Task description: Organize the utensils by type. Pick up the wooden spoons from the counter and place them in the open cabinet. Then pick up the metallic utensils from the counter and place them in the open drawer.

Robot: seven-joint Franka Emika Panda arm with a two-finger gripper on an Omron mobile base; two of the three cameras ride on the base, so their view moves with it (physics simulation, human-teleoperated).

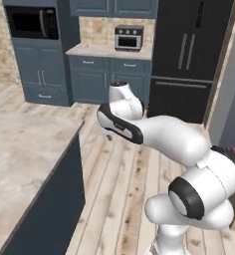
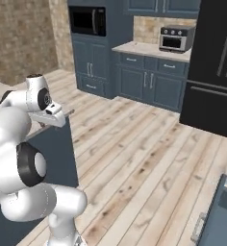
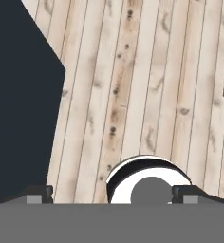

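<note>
The counter point(image 1: 97, 50) point(image 2: 139, 48) is far off at the back wall, a beige top over slate-blue cabinets. The wooden spoons, the metallic utensils and the open cabinet are out of view. At the lower right of the right base view, a slate-blue open drawer point(image 2: 220, 211) with a silver bar handle juts into the room. My gripper point(image 3: 113, 193) is open and empty, with its fingertips point(image 3: 35, 193) far apart. It points down at the plank floor, beside the dark side of the island point(image 3: 19, 104). The arm is folded close to the base.
A grey toaster oven point(image 1: 128, 37) point(image 2: 175, 38) stands on the counter. A black fridge point(image 1: 189, 50) point(image 2: 216, 62) is to its right and a built-in microwave point(image 1: 32, 22) point(image 2: 88, 20) to its left. The marbled island point(image 1: 25, 149) is close on my left. Wooden floor point(image 2: 134, 158) lies between.
</note>
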